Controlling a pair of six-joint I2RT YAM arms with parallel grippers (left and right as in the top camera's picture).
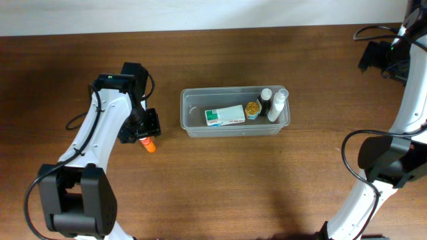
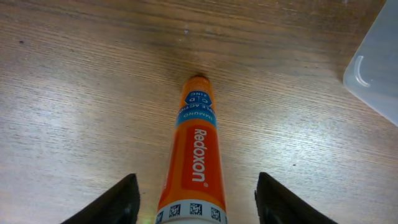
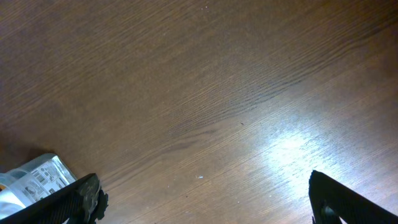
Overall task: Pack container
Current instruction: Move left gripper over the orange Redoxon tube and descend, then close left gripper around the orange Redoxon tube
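Sitting at the middle of the wooden desk (image 1: 267, 187), the clear rectangular container (image 1: 193, 107) held four things. A green-and-white box (image 1: 225, 116) lay flat near its centre. To the right of the box stood a small jar of yellowish contents (image 1: 252, 109), then a dark bottle with a white cap (image 1: 266, 100), then a white bottle (image 1: 277, 107) against the right end wall. The left part of the tub was bare.

An orange tube (image 1: 149, 144) stood upright on the desk to the left of the container, apart from it. The left tool (image 1: 145, 133) was over the tube's upper end in the overhead view, which showed only an orange stub there. The left wrist view showed more. The tube (image 2: 194, 155) read "Redoxon" along its length and had a blue band near its far end. It stood between the left tool's (image 2: 198, 202) two fingers, which were spread apart with bare desk showing on each side of the tube. A rounded corner of the container (image 2: 376, 62) came into that view at the upper right.

The right tool (image 1: 380, 59) was at the far right corner of the desk, well away from the container. The right wrist view showed its fingers (image 3: 74, 199) set wide apart above bare wood. Something pale and printed, cut off by the frame edge, lay at the lower left; it was among the things at the container's right end, which the overhead view also showed.
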